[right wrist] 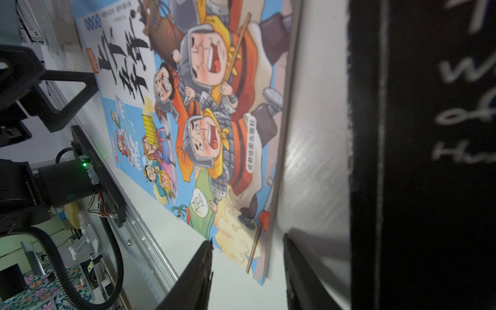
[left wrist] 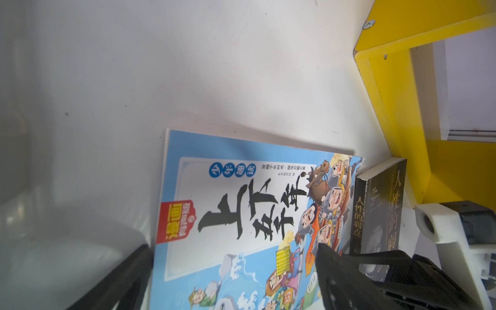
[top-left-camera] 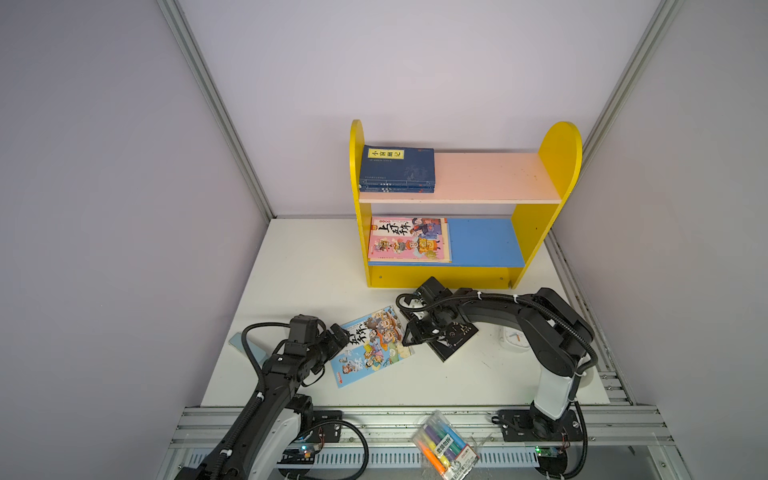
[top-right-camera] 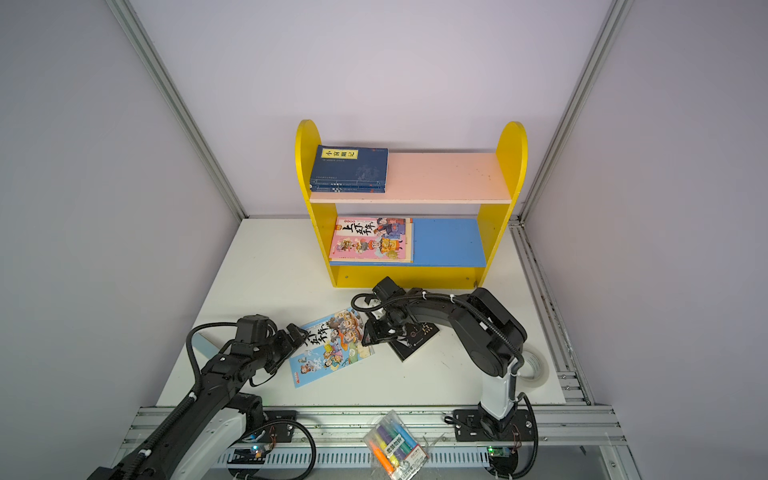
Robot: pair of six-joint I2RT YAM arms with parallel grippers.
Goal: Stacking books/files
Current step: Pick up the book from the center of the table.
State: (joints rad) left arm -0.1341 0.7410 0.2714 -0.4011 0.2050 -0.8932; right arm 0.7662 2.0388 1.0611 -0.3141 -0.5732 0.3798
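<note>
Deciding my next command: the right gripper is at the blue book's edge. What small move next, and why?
Probably close the right gripper on the blue book: in the right wrist view its jaws stand apart with the book's edge between them, not yet pinched. The left gripper stands open.

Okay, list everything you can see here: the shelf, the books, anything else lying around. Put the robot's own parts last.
shelf unit: one, yellow with a pink upper and a blue lower board, back of the table
navy books: seemingly three, yellow label on top, stacked at one end of the upper board
pink cartoon book: one on top, maybe more beneath, lower board
blue cartoon book: one, flat on the table between the hands
black book: one, on the table under the right arm
clock: one, white, behind the right arm
marker pack: one, clear with coloured pens, front rail
pale blue flat item: one, partly hidden under the left arm
left hand: open, at the blue book
right hand: open, at that book's opposite edge
</note>
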